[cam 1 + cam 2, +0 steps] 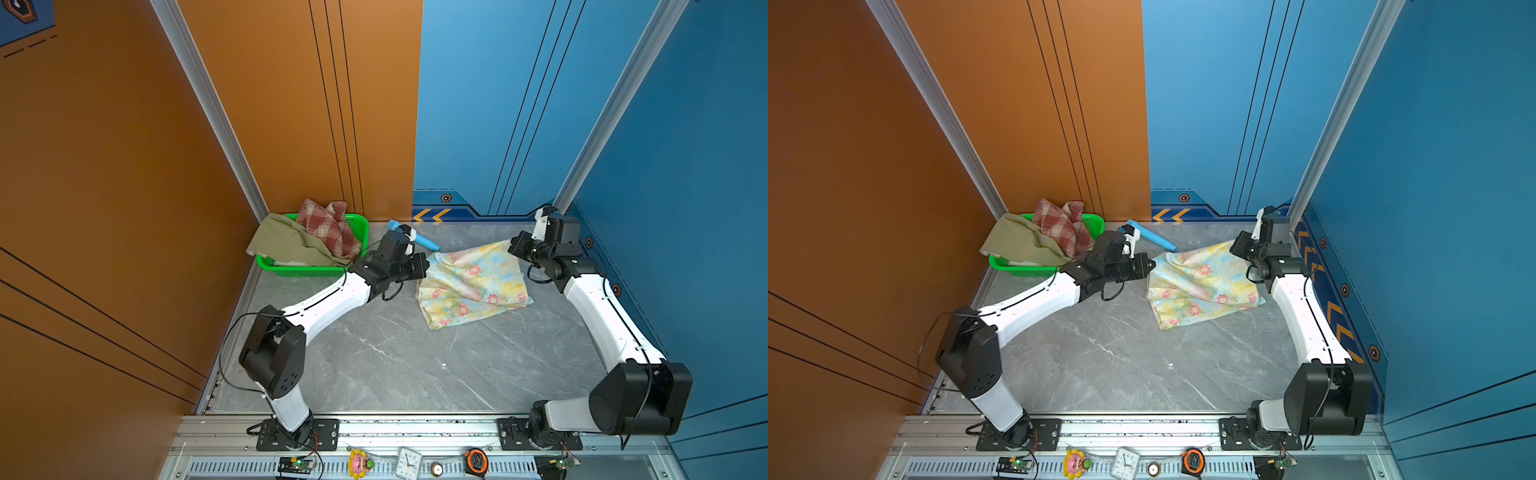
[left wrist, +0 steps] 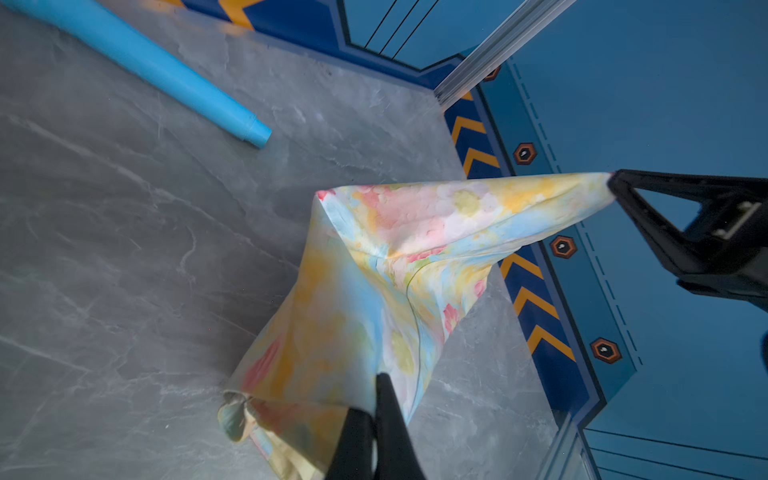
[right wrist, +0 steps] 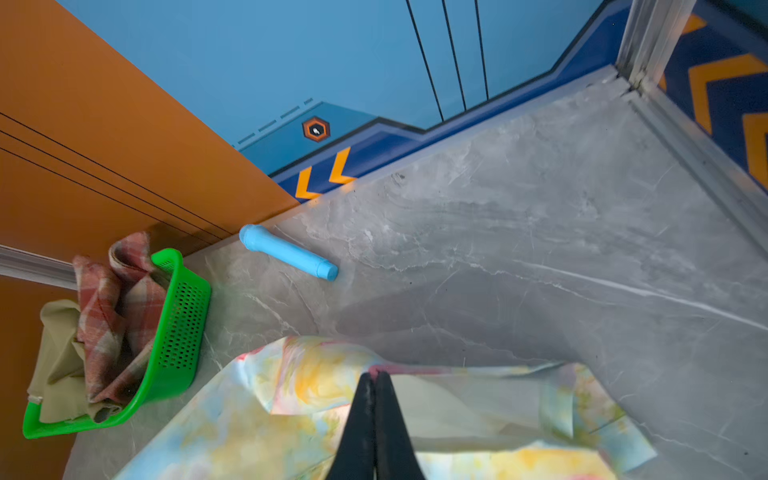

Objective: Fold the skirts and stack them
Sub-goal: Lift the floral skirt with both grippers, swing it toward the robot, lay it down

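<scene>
Viewed across the grey marbled table (image 1: 374, 361) from its front edge. Right of centre, toward the far right corner: pastel floral skirt (image 1: 469, 282), near hem down on the table, far edge raised and stretched between two pinch points. At its left corner: left gripper (image 2: 380, 380), jaws pressed together on the cloth. At its right corner, close to the right edge: right gripper (image 3: 374, 376), likewise clamped on the fabric. In the far left corner: green mesh basket (image 1: 307, 272), holding the red-and-cream plaid skirt (image 1: 328, 224) and the olive-green skirt (image 1: 286, 241), the latter draped over the left rim. Near the far edge, between basket and floral skirt: light-blue tube (image 1: 428, 243), lying flat.
</scene>
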You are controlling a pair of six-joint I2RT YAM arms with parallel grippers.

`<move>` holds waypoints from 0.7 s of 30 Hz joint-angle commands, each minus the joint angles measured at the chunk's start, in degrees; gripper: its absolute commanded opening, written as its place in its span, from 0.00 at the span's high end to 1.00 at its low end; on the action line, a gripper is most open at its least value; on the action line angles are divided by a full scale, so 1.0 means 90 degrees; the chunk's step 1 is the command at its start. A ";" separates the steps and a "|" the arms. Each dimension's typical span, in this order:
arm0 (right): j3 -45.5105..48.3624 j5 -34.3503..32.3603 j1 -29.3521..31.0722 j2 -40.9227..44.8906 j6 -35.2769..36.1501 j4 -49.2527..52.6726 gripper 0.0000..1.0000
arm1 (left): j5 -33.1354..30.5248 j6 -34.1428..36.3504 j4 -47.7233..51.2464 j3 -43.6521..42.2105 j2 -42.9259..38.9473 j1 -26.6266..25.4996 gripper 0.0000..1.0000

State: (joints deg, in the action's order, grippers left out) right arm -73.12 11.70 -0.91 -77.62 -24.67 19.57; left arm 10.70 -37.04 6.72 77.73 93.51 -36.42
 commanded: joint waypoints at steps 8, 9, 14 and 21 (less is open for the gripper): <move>-0.0494 -0.0090 -0.0265 0.1555 -0.0018 0.0436 1.00 | -0.1093 0.0859 0.1294 -0.0370 -0.2304 -0.0151 1.00; -0.0498 -0.0089 -0.0271 0.1700 -0.0023 0.0477 1.00 | -0.1216 0.0905 0.1359 -0.0438 -0.2477 -0.0226 1.00; -0.0542 -0.0121 -0.0290 0.2462 0.0054 0.0862 1.00 | -0.2090 0.1193 0.1803 -0.0742 -0.3629 -0.0850 1.00; -0.1184 -0.0257 -0.0309 0.3039 0.0113 0.1654 1.00 | -0.3287 0.1739 0.2050 -0.0473 -0.4275 -0.2176 1.00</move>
State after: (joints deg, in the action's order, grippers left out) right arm -80.20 11.66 -3.09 -51.57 -24.36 30.68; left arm -11.20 -25.34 23.16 71.48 55.22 -53.10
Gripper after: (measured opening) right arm 0.047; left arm 0.048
